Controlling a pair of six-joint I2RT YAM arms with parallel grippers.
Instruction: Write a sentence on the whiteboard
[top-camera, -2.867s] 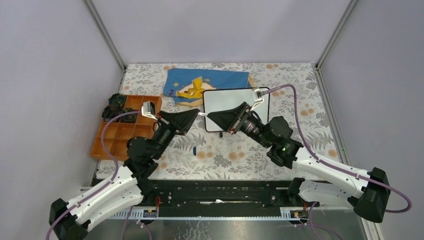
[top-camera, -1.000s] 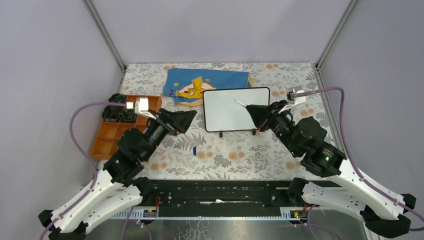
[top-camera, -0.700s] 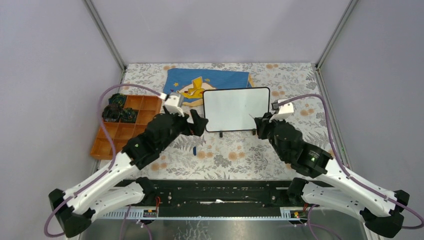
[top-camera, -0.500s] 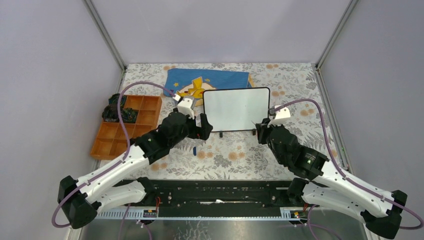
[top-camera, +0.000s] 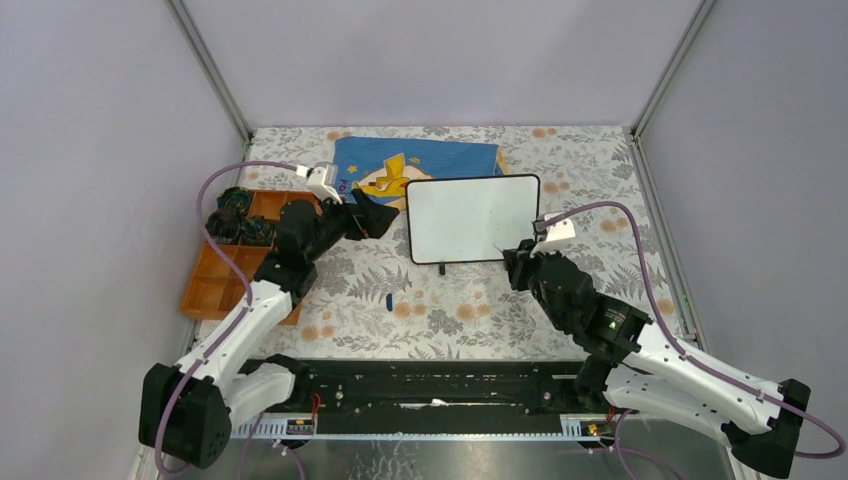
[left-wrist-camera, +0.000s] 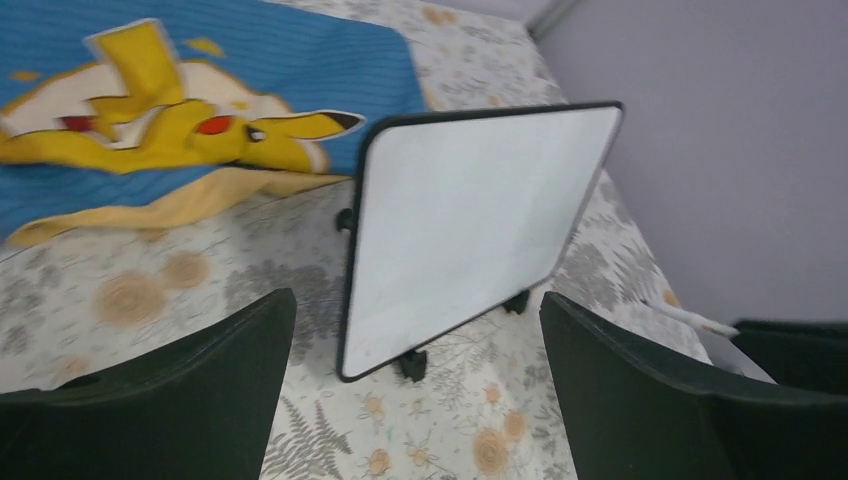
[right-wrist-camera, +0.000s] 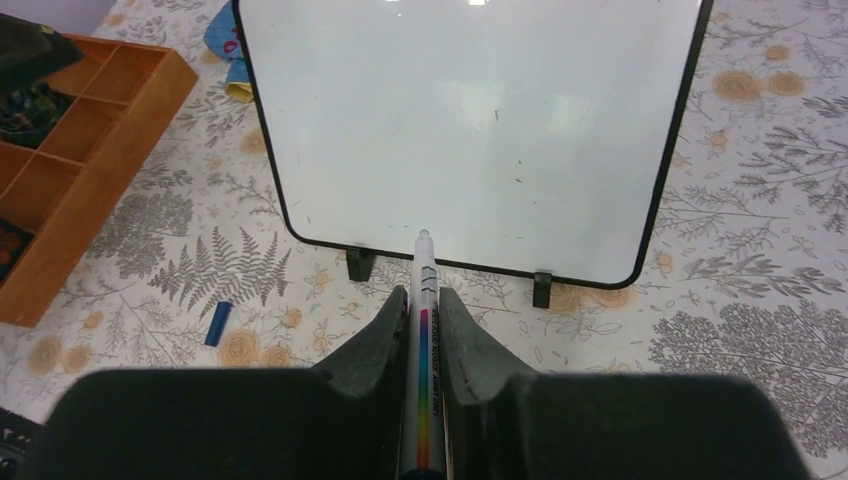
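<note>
The whiteboard (top-camera: 470, 218) stands on little black feet in the middle of the table, its face bare white with a few faint specks (right-wrist-camera: 470, 120). The sentence is not in view. My right gripper (top-camera: 515, 262) sits just before the board's near right edge, shut on a white marker (right-wrist-camera: 420, 330) with a rainbow stripe. The marker's tip points at the board's lower rim. My left gripper (top-camera: 375, 215) hovers left of the board, open, nothing between its fingers (left-wrist-camera: 417, 297). The board (left-wrist-camera: 470, 220) lies ahead of it.
A blue cloth (top-camera: 420, 160) with a yellow cartoon figure lies behind the board. An orange compartment tray (top-camera: 225, 280) with dark items sits at the left. A small blue cap (top-camera: 388, 299) lies on the floral tablecloth in front of the board.
The right gripper drew the marker back from over the board to its near edge. The left gripper swung toward the board's lower left corner, then pulled back and away from me.
</note>
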